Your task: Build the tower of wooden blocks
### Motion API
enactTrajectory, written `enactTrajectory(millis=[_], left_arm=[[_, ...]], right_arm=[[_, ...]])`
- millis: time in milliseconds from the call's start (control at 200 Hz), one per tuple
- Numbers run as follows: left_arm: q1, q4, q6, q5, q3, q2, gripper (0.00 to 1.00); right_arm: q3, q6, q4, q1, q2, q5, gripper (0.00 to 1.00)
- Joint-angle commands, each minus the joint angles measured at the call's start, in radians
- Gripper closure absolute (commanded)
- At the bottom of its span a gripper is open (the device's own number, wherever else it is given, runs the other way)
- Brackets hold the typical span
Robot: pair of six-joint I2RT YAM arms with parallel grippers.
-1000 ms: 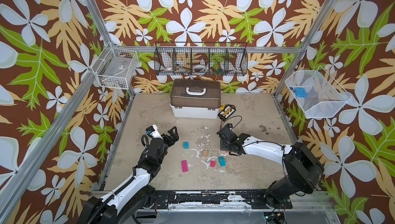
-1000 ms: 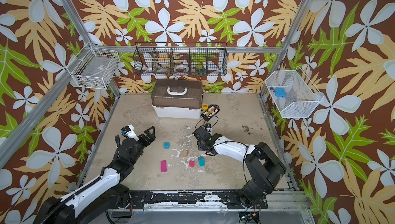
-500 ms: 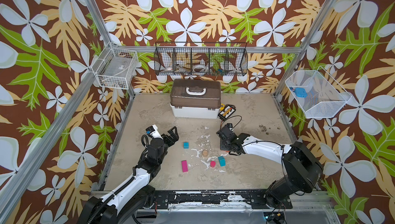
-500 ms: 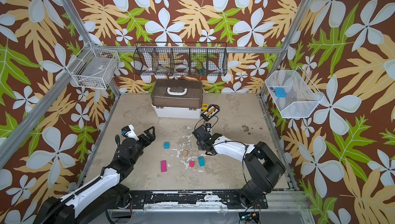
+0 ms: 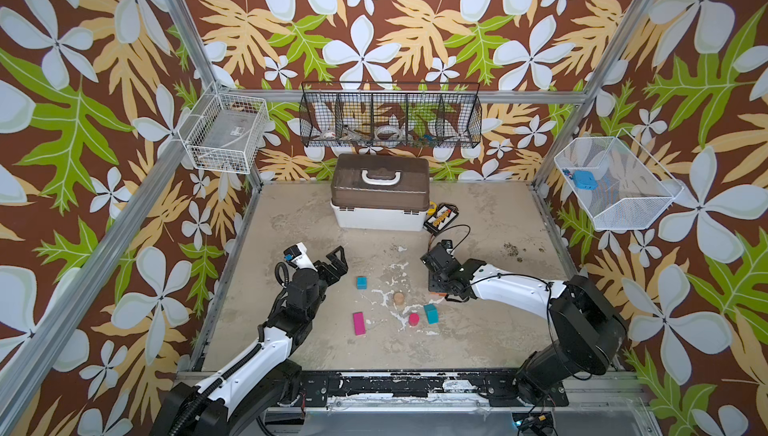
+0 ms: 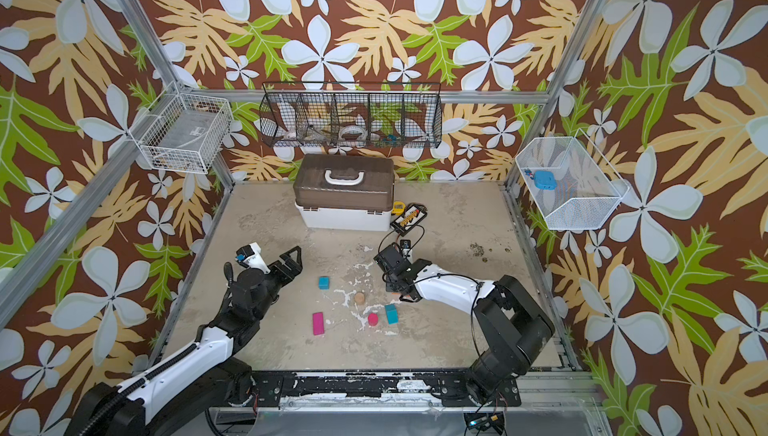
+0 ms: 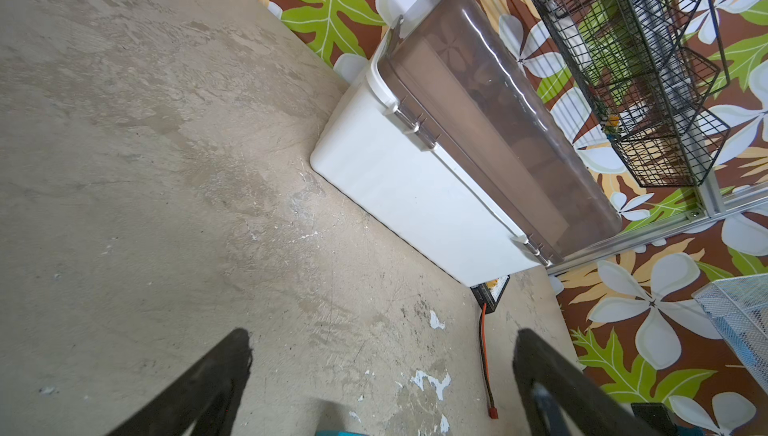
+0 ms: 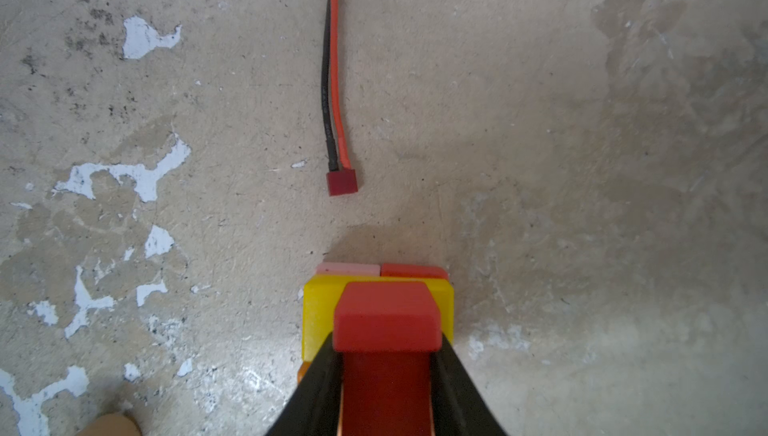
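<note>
Worn tabletop [image 8: 540,122]; right fingers [image 8: 316,392] pinching red block [image 8: 386,317], tower [image 8: 318,313] mostly hidden; left fingers [image 7: 199,388] spread

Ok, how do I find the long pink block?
Start at the big white box with the brown lid at the back and come toward the front. The long pink block lies flat, left of the red round block; it is the only bright pink piece lying loose.

The left arm [image 5: 266,342] reaches in from 7 o'clock. Its left gripper [image 5: 337,265] points to 2 o'clock, with jaws wide apart and empty. The right arm [image 5: 511,290] stretches low from 5 toward 10 o'clock, and the right gripper [image 8: 386,355] pinches a red block [image 8: 386,315].
</note>
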Motion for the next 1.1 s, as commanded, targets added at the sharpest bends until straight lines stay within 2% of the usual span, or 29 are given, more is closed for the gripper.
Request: enactTrajectory(millis=[0,405,1096], left_arm=[[0.002,0.015,-0.008,0.001,0.007,0.002,0.0],[0.001,0.016,-0.008,0.001,0.007,0.006,0.0],[0.002,0.016,-0.009,0.005,0.008,0.01,0.0]], right_arm=[[0.002,0.0,-0.006,0.0,-0.001,-0.002,0.64],[-0.01,0.002,0.007,0.0,-0.022,-0.013,0.58],[-0.028,0.005,0.025,0.0,-0.045,-0.023,0.58]])
